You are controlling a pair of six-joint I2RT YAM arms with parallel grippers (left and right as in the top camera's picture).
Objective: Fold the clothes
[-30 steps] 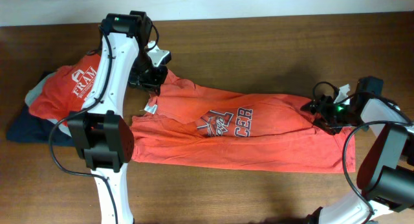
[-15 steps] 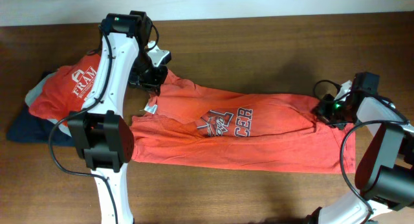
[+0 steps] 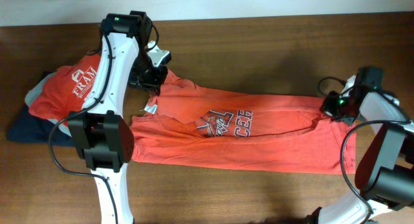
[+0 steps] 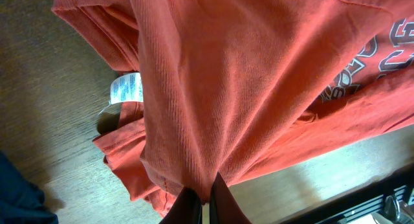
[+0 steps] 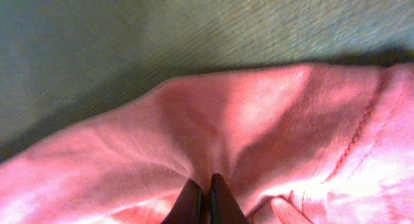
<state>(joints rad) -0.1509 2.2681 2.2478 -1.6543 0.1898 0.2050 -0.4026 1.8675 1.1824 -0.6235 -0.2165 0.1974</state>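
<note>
The clothes, one orange-red T-shirt (image 3: 272,136) with a navy-and-white chest print (image 3: 226,122), lie stretched lengthwise across the table. My left gripper (image 3: 154,81) is shut on the shirt's upper left corner, near the white neck tag (image 3: 151,109). In the left wrist view the fingers (image 4: 203,185) pinch a bunch of fabric (image 4: 246,75), and the tag (image 4: 126,88) shows to the left. My right gripper (image 3: 331,107) is shut on the shirt's right end. In the right wrist view it (image 5: 204,177) pinches a raised fold of the cloth (image 5: 259,133).
A pile of folded garments lies at the table's left: a red shirt with a white "FRAM" logo (image 3: 68,88) on top, with navy (image 3: 26,130) and grey (image 3: 35,89) pieces under it. Bare wooden table (image 3: 259,49) surrounds the T-shirt.
My right gripper has closed on the shirt's right end and shifted right, drawing that end out. The left arm and its grip have not moved.
</note>
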